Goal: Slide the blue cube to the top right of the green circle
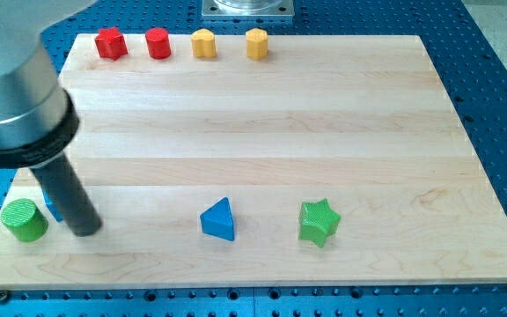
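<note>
The green circle [24,219] stands near the board's bottom left corner. The blue cube [53,209] is just to its right and slightly up, almost wholly hidden behind my rod; only a thin blue sliver shows. My tip [85,231] rests on the board right beside the cube, on its right side, a short way right of the green circle.
A blue triangle [219,220] and a green star [318,222] lie along the bottom. A red star [110,42], a red cylinder [157,42], a yellow heart [202,43] and a yellow hexagon [256,42] line the top edge. The arm's grey body covers the upper left.
</note>
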